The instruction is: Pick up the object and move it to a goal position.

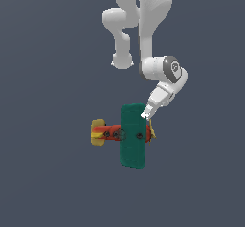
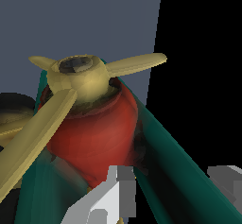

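The object is a toy airplane (image 1: 132, 136) held off the floor, with a broad teal wing, a red body (image 1: 113, 133) and a yellow tail (image 1: 98, 132) toward the exterior view's left. My gripper (image 1: 146, 115) holds the wing's far corner at the nose end. In the wrist view the yellow propeller (image 2: 80, 79) and red nose (image 2: 94, 138) fill the frame at close range. The gripper (image 2: 170, 190) grips the wing, its fingers (image 2: 113, 197) apart with part of the teal wing (image 2: 175, 171) lying between them.
The plane is held up by the gripper above a plain dark grey floor (image 1: 48, 183). The white arm (image 1: 153, 29) comes down from the top of the exterior view, above the plane.
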Action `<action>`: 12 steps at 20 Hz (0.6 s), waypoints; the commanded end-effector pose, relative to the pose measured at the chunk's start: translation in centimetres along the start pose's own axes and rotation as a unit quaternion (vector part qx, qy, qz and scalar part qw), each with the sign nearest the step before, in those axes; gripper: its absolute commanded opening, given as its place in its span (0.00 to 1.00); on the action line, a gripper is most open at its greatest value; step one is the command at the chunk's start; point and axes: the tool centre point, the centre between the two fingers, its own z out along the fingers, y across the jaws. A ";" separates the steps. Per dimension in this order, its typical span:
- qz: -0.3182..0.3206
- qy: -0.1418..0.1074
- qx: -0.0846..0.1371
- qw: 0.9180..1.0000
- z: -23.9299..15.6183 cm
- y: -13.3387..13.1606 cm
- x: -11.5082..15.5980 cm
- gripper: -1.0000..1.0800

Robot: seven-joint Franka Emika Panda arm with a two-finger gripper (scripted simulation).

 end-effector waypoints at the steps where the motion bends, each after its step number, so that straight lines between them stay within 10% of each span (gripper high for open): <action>1: 0.001 0.015 0.004 1.000 -1.1 -0.3 2.1 0.00; 12: 0.000 0.006 0.000 1.000 -0.4 0.2 1.9 0.00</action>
